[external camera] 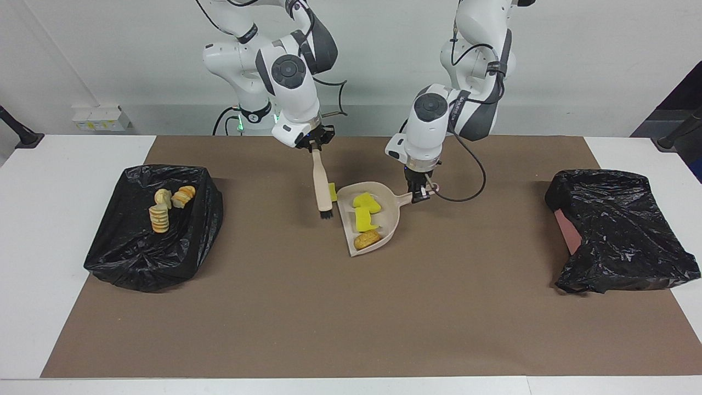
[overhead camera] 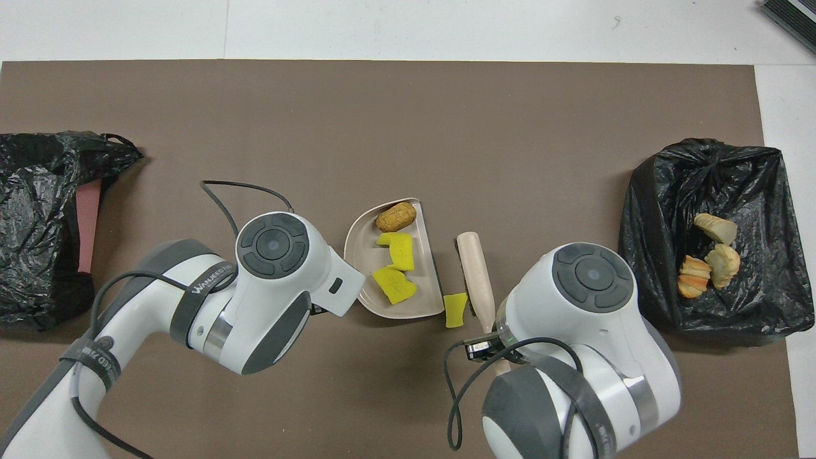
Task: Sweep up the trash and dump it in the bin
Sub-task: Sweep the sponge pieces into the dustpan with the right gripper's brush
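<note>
My right gripper is clamped on the brush handle, bristles down beside the dustpan; my left gripper is closed on the dustpan's handle. In the pan lie two yellow pieces and an orange-brown lump, with one more yellow piece on the mat between pan and brush. Three pale chunks sit in the black-lined bin at my right arm's end.

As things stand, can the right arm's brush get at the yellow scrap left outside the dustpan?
Probably yes. The right gripper holds the brush raised right beside the stray yellow scrap, which lies on the mat just off the dustpan rim, nothing covering it.
</note>
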Robot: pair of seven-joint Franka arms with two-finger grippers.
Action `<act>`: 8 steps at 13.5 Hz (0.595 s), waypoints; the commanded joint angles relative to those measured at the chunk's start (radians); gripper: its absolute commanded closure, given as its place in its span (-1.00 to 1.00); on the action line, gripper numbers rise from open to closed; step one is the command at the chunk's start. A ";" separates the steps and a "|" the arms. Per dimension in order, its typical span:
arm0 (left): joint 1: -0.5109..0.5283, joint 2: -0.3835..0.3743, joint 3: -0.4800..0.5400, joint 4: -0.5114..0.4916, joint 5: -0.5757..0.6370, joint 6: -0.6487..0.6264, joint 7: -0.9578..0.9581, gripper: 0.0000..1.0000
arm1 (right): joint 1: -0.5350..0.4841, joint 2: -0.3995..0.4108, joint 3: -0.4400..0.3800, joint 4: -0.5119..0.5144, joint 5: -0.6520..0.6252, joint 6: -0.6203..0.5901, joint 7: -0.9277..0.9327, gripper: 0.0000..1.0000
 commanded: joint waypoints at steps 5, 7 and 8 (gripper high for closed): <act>-0.013 -0.016 0.001 -0.026 0.003 0.038 0.136 1.00 | -0.007 0.011 0.009 -0.115 0.009 0.023 0.006 1.00; -0.048 -0.023 0.001 -0.030 0.007 0.030 0.130 1.00 | -0.011 0.016 0.009 -0.121 0.122 0.072 -0.004 1.00; -0.053 -0.030 0.001 -0.035 0.007 0.024 0.127 1.00 | -0.005 0.016 0.009 -0.121 0.162 0.077 0.000 1.00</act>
